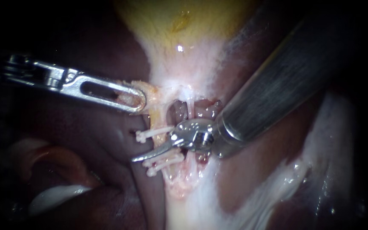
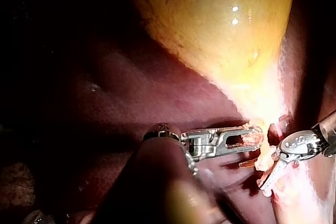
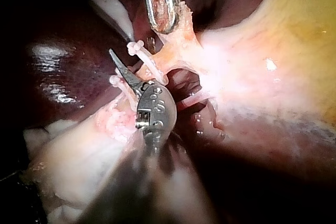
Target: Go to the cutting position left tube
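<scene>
The job here is to bring the right instrument (image 1: 138, 158) to the spot where the left tube (image 1: 155, 121) should be cut. I think the good spot is the gap between the top clip (image 1: 152, 134) and the two lower clips (image 1: 165, 162). The left tube is the pale yellow strip that runs down the frame, a little left of centre, below the gallbladder (image 1: 179, 25). To do it well, the tip should sit square across the tube, inside the gap, and not bump any clip, because a knocked clip could slip off. It should go slow and stay off the dark liver (image 1: 99, 140) on the left. The right instrument comes down from the upper right. Its thin curved tip points left and lies over the tube, right in that gap. Its jaws look pressed together, with only one thin point showing. The left instrument (image 1: 135, 100) comes in almost flat from the left, above the clips. Its jaws pinch a flap of tissue (image 1: 154, 91) beside the top of the tube.
</scene>
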Available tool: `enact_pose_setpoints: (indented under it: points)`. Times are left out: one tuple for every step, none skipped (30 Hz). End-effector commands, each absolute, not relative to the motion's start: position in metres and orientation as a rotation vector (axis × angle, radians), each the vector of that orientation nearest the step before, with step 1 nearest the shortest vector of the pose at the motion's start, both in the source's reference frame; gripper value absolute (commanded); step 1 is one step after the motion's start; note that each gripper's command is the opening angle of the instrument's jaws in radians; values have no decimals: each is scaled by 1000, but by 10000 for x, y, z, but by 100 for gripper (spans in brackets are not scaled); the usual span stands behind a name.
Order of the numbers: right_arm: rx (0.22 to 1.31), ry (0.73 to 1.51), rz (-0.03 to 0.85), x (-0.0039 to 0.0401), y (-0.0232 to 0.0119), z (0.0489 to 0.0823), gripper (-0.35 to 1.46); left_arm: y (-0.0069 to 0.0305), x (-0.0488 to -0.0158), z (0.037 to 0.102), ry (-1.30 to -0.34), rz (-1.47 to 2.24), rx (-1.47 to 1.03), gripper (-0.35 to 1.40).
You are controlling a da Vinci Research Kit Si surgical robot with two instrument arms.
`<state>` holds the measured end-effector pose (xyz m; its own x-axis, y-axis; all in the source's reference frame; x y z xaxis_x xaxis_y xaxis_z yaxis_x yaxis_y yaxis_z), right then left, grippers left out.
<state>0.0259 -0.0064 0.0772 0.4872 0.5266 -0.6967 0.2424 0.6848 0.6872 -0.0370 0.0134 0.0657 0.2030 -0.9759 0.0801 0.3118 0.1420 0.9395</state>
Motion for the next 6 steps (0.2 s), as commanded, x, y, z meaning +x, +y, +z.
enact_pose_setpoints:
  points:
    - [837, 1079, 199, 258, -64, 772, 128, 134, -370, 657, -885, -1130, 970, -35]
    - [837, 1079, 199, 258, -64, 772, 128, 134, -370, 657, -885, -1130, 970, -35]
    - [837, 1079, 199, 258, -64, 772, 128, 134, -370, 657, -885, -1130, 970, -35]
    - [837, 1079, 199, 258, -64, 772, 128, 134, -370, 657, -885, -1130, 970, -35]
    - [837, 1079, 199, 258, -65, 772, 128, 134, -370, 657, -885, -1130, 970, -35]
    - [837, 1079, 199, 258, -65, 772, 128, 134, -370, 657, -885, -1130, 970, -35]
